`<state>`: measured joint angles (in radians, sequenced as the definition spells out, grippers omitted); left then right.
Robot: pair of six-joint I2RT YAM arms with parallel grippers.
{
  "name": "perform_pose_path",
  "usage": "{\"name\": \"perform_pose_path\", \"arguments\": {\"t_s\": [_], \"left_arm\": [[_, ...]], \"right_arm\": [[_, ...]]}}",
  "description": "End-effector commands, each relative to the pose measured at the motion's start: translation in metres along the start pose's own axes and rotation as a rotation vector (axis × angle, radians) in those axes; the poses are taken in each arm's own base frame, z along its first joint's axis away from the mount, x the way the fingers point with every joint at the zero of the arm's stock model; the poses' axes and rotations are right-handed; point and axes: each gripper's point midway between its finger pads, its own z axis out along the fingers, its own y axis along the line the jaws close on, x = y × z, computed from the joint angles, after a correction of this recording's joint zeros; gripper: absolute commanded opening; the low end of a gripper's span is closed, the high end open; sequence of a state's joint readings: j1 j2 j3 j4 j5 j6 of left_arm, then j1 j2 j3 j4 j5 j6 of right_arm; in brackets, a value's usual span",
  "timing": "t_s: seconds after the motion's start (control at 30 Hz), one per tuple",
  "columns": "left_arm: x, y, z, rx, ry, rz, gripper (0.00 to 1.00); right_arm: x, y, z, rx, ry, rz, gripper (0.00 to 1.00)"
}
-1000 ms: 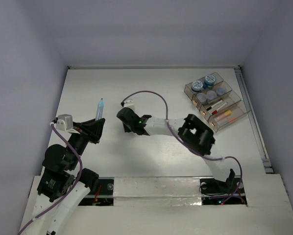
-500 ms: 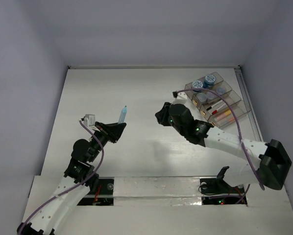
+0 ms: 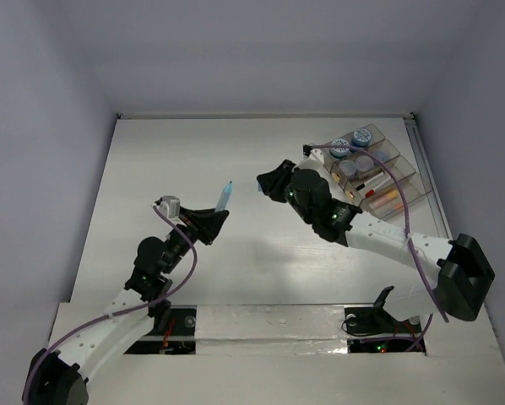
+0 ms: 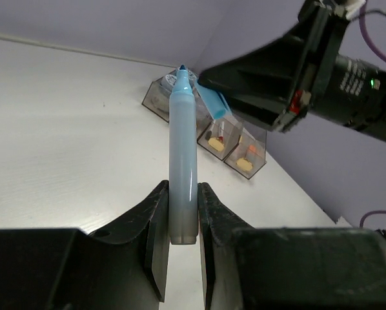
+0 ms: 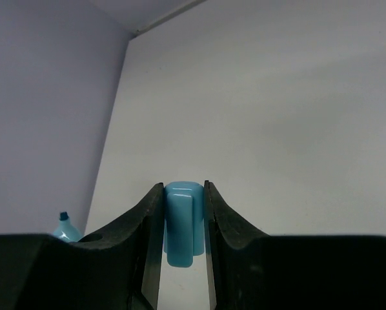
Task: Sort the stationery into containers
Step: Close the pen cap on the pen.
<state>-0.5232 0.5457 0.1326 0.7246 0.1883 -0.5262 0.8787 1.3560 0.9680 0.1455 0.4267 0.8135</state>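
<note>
My left gripper [image 3: 210, 221] is shut on the lower end of a light-blue marker [image 3: 225, 196] and holds it upright above the table, with its uncapped tip up. In the left wrist view the marker [image 4: 182, 155] stands between my fingers [image 4: 155, 213]. My right gripper [image 3: 270, 182] is shut on the marker's light-blue cap [image 5: 182, 223], just right of the marker's tip and apart from it. The smoky-brown organiser tray [image 3: 402, 199] sits at the back right. It holds jars with blue lids [image 3: 340, 148], pens and coloured sticks [image 3: 386, 199].
The tray also shows in the left wrist view [image 4: 256, 160], behind the right gripper [image 4: 264, 74]. The marker's tip shows at the lower left of the right wrist view [image 5: 64, 226]. White walls close the table at the back and sides.
My left gripper has carried the marker right, toward the table's middle. My right gripper swung right toward the tray, then came back left a little, close to the marker's tip.
</note>
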Motion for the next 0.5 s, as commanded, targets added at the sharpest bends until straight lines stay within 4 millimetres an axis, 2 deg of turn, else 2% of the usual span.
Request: {"name": "perform_pose_path", "arguments": {"t_s": [0.0,0.17,0.3,0.47], "left_arm": [[-0.013,-0.024,0.005,0.109,-0.044,0.089,0.00],[-0.003,-0.026,0.009,0.105,-0.009,0.102,0.00],[0.000,-0.027,0.011,0.101,0.003,0.103,0.00],[-0.002,-0.021,0.012,0.069,-0.008,0.106,0.00]], "right_arm": [[-0.044,0.045,0.006,-0.101,-0.133,0.131,0.00],[-0.050,0.062,0.017,-0.122,-0.139,0.135,0.00],[-0.039,0.074,0.028,-0.162,-0.096,0.136,0.00],[-0.028,0.070,0.032,-0.149,-0.082,0.123,0.00]]}}
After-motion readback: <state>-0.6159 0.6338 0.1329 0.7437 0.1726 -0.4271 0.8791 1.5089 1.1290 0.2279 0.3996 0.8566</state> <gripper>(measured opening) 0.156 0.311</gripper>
